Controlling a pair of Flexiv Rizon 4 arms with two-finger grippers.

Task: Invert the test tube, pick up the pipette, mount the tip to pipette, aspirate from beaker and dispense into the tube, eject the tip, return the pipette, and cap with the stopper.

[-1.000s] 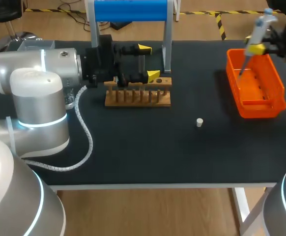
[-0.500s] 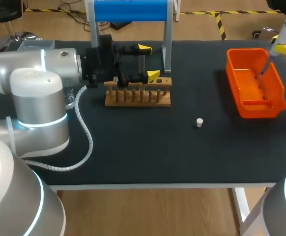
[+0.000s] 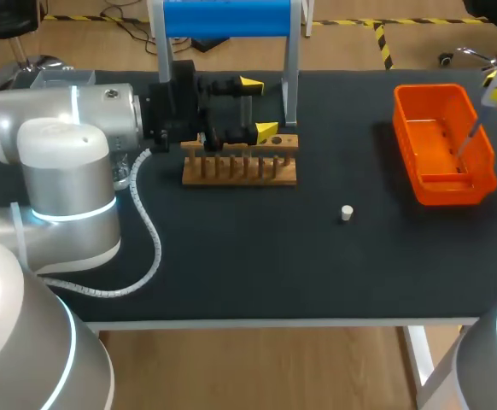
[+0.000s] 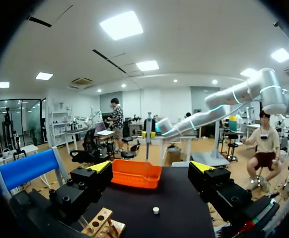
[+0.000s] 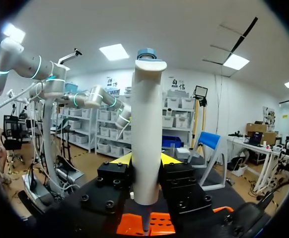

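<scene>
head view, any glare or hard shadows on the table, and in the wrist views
Head view: no glare on the black table, no hard shadow by the wooden rack; soft sheen on the left arm. Left wrist view: the orange bin is evenly lit. Right wrist view: the pipette shows no hot spot.

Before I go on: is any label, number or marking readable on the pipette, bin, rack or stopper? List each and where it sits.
No text can be read on anything on the table.
pipette: plain white barrel facing the camera, no print or scale showing.
orange bin: no label visible.
wooden rack: no marks visible.
stopper: too small to tell.
</scene>
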